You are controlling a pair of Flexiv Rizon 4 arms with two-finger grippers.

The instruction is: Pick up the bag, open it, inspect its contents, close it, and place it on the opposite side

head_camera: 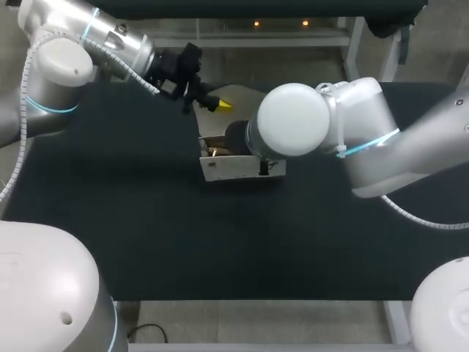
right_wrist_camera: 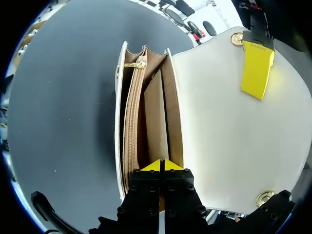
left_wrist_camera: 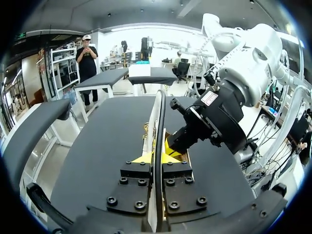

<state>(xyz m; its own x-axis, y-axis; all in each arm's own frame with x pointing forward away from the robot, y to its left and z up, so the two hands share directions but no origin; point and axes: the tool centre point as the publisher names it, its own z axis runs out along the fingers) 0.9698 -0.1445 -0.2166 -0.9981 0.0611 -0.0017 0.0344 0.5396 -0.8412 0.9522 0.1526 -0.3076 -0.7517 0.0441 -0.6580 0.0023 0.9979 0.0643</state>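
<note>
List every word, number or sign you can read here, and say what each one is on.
Sticker on the right arm, left wrist view: print too small to read.
Faint marking on the left gripper fingertip, right wrist view: too blurred to read.
Bag: no print visible on its flap or inside.

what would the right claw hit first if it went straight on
Probably the tan lining inside the open bag, beside its zip pocket; the right claw points straight in, depth unclear.
</note>
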